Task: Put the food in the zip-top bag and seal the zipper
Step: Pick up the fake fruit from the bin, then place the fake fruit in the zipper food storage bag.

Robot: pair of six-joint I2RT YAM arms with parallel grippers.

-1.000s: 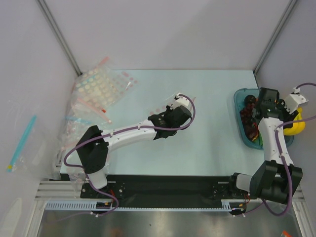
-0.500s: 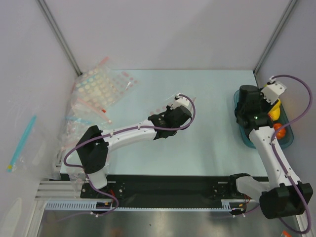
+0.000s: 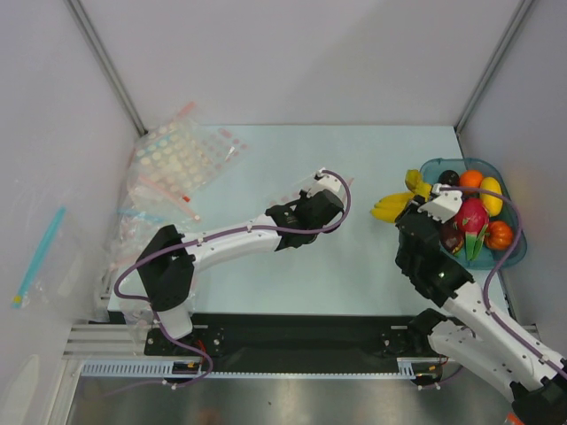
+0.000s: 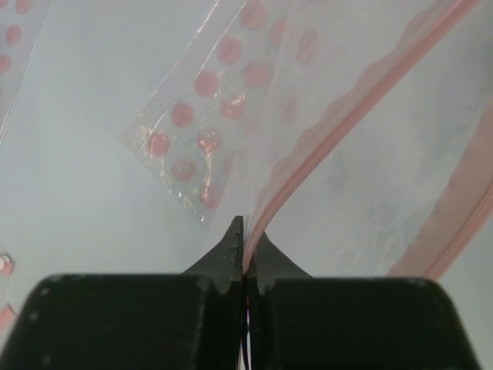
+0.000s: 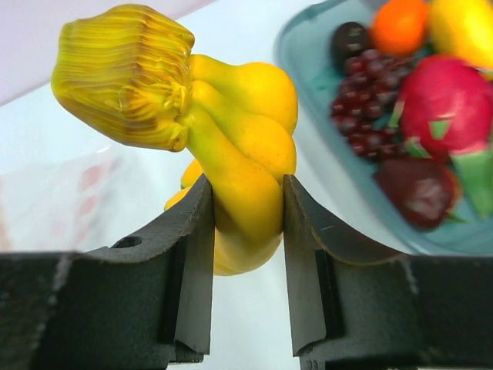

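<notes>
- Banana bunch [image 5: 231,154] hangs over the table, just left of the teal tray [image 3: 517,251] where the other fruit sits.
- Right gripper [image 5: 245,193] clamps it across the middle, jaws partly apart around the fruit and the stem end poking past the fingertips.
- Zip-top bag [image 4: 231,100] is held up farther left, well apart from the bunch.
- Left gripper [image 4: 245,235] is pinched tight on the zipper [image 4: 347,116].
- Two pink strips look parted, so the mouth seems open; the carry should go leftward.
</notes>
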